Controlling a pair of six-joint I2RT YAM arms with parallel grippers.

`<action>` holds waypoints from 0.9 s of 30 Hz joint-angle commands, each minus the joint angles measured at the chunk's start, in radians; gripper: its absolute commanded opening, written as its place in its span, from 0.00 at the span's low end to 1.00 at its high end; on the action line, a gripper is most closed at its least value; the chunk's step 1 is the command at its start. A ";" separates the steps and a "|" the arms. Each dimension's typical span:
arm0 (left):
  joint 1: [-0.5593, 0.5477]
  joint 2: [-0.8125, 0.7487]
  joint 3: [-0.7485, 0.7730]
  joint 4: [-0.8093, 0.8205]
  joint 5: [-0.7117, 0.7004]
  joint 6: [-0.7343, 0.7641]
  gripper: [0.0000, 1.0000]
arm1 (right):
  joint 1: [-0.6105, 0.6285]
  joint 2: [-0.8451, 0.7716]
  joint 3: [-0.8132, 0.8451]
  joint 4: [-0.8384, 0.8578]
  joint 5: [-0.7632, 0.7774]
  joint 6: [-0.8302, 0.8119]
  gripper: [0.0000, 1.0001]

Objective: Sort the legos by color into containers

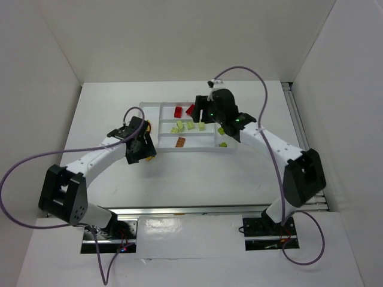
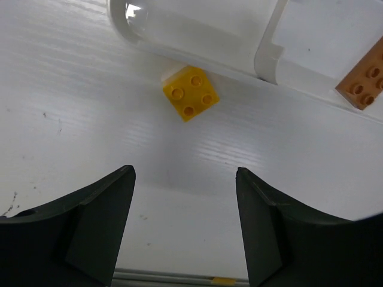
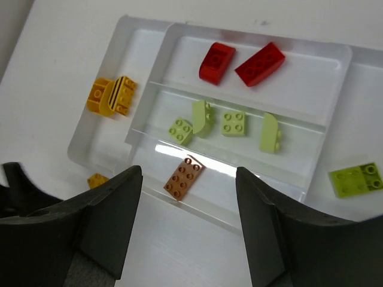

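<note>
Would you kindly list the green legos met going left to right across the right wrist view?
In order: flat pale green brick → curved pale green piece → square pale green brick → second curved piece → brighter green brick at far right.

right wrist view, count by kind. red bricks [image 3: 260,63]: two, upper centre. light green bricks [image 3: 233,122]: four, centre row. brighter green brick [image 3: 356,179]: one, right edge. yellow bricks [image 3: 111,95]: apparently two, touching, left. small yellow brick [image 3: 97,179]: one, lower left. brown-orange brick [image 3: 184,176]: one. white tray [image 3: 317,78]: one.
</note>
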 commanded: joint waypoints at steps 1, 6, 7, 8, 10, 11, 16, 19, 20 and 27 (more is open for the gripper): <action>-0.028 0.095 -0.003 0.102 -0.098 -0.061 0.79 | -0.003 -0.143 -0.095 -0.018 0.082 0.001 0.71; -0.037 0.185 0.016 0.102 -0.158 -0.093 0.78 | -0.035 -0.258 -0.155 -0.077 0.102 0.001 0.71; -0.037 0.198 0.007 0.116 -0.158 -0.103 0.78 | -0.036 -0.278 -0.155 -0.077 0.102 0.001 0.71; -0.037 0.199 0.007 0.127 -0.167 -0.119 0.76 | -0.036 -0.278 -0.164 -0.087 0.102 0.001 0.71; -0.047 0.229 0.007 0.141 -0.177 -0.133 0.76 | -0.045 -0.291 -0.164 -0.096 0.102 -0.008 0.71; -0.057 0.229 0.019 0.151 -0.178 -0.142 0.76 | -0.045 -0.291 -0.164 -0.096 0.102 -0.008 0.71; -0.068 0.280 0.041 0.162 -0.198 -0.143 0.76 | -0.045 -0.291 -0.152 -0.105 0.083 -0.018 0.71; -0.068 0.314 0.050 0.162 -0.225 -0.152 0.76 | -0.045 -0.291 -0.162 -0.105 0.083 -0.018 0.71; -0.077 0.314 0.050 0.162 -0.225 -0.152 0.76 | -0.045 -0.291 -0.162 -0.105 0.083 -0.018 0.71; -0.077 0.304 0.050 0.171 -0.288 -0.190 0.73 | -0.045 -0.291 -0.172 -0.105 0.054 -0.018 0.71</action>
